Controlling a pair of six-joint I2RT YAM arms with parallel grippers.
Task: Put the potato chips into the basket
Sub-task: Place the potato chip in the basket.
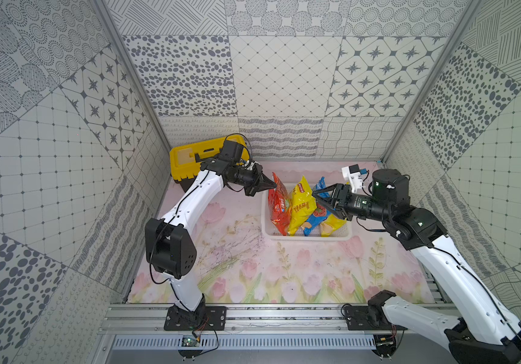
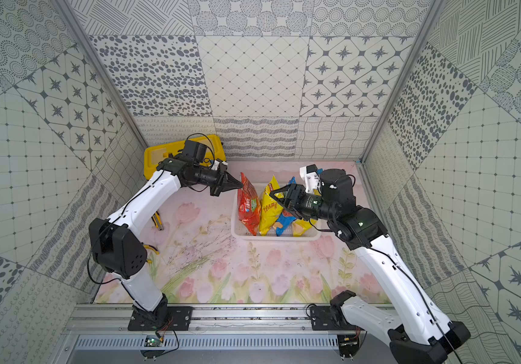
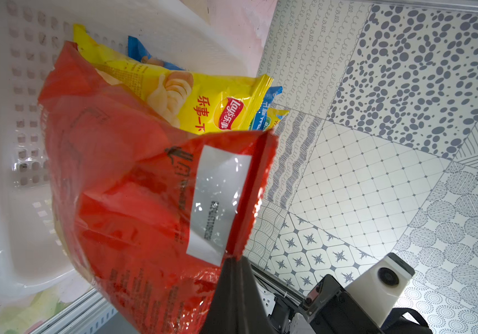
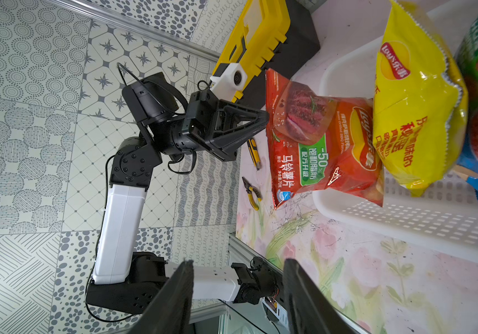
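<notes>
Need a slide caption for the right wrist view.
Left gripper pinches the red chip bag at the rim of the white basket.

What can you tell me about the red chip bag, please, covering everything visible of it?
The red chip bag is glossy, crinkled foil with a steak picture, a round logo and a green patch on its front and a silvery label on its back. It stands on end, its lower end inside the white basket at the end nearer the yellow toolbox. The left gripper is shut on its crimped top seal, and a yellow bag leans against it.
</notes>
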